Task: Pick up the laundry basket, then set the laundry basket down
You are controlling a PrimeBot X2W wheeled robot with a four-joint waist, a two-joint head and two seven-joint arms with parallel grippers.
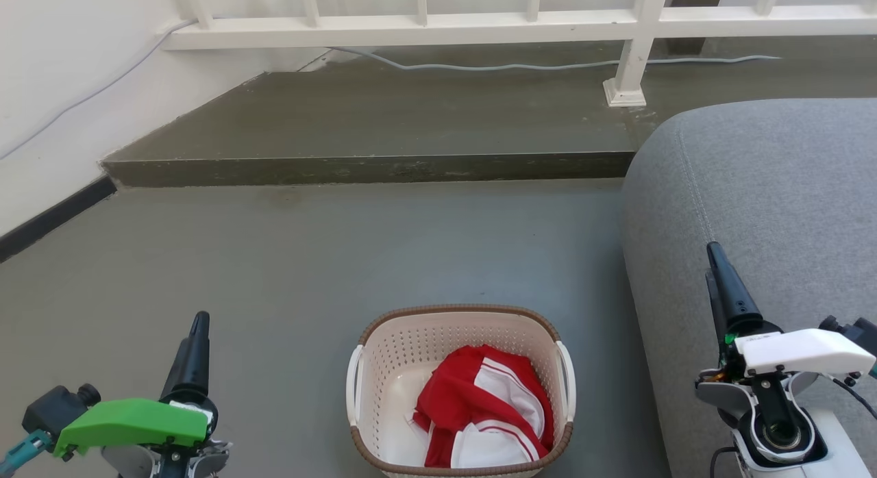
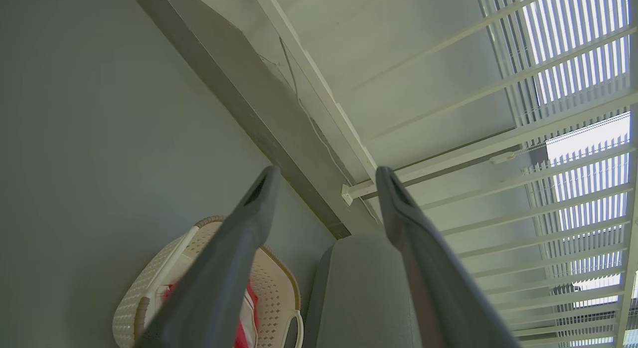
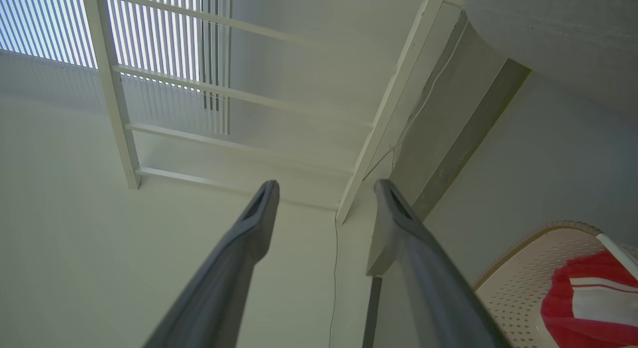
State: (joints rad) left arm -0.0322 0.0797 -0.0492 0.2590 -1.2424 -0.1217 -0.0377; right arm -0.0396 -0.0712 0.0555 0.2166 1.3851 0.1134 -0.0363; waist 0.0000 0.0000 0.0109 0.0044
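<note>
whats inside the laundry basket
A crumpled red and white garment lies in the laundry basket, bare basket floor showing beside it. Anything beneath the cloth is covered.

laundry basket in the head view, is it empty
No, a red and white garment lies inside the laundry basket.

Home, I judge: living area by window. Beside me, grey fabric-upholstered sofa (image 1: 754, 190). Before me on smooth grey floor (image 1: 274, 259), cream perforated plastic laundry basket with brown woven-look rim (image 1: 404, 348), crumpled red-and-white striped garment (image 1: 479, 396) inside. Beyond: raised grey concrete step (image 1: 370, 168), white painted railing (image 1: 425, 29), white slatted window blinds (image 2: 573, 39).
</note>
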